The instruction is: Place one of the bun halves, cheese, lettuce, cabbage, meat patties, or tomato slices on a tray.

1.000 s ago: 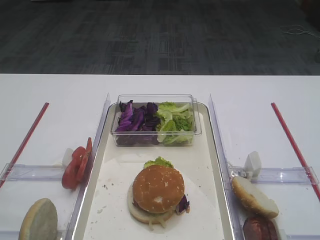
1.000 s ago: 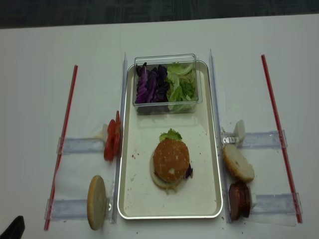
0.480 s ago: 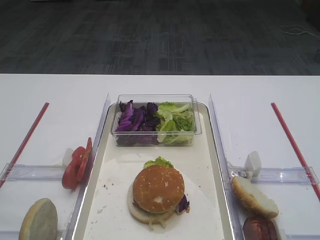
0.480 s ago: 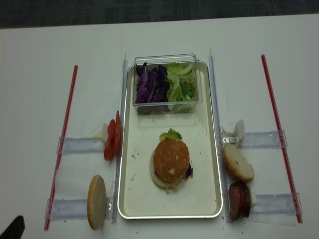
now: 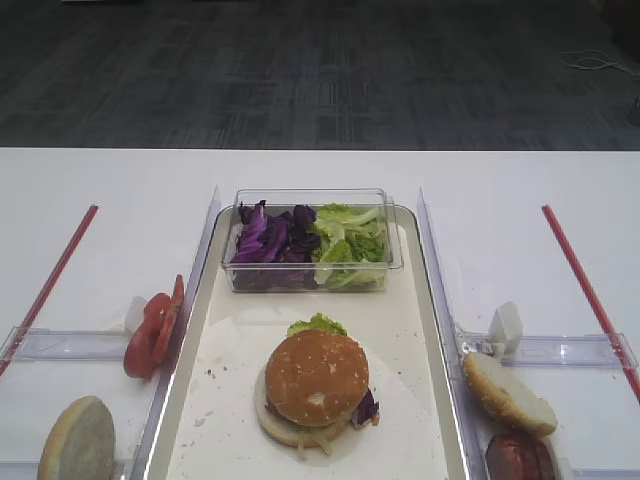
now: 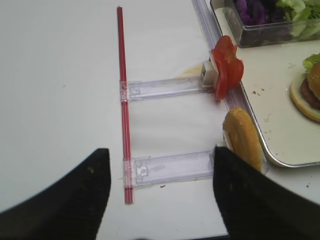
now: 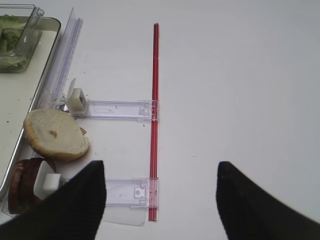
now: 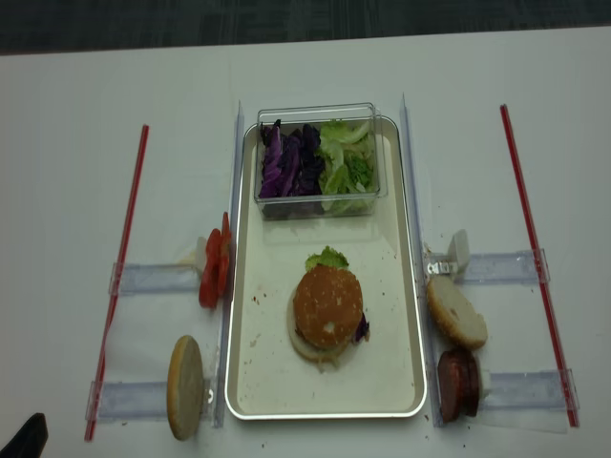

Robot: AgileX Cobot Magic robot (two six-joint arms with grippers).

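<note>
The sesame bun top caps a stacked burger on the silver tray, with lettuce peeking out behind it. Lettuce and cabbage fill the clear box at the tray's far end. Tomato slices stand in the left rack. Meat patties stand in the right rack. No cheese shows. My right gripper hangs open and empty over the table right of the racks. Just as open and empty, my left gripper hovers left of the tray.
A pale-faced bun half leans by the patties. A greyish bun half stands in the near left rack. Red rods and clear racks flank the tray.
</note>
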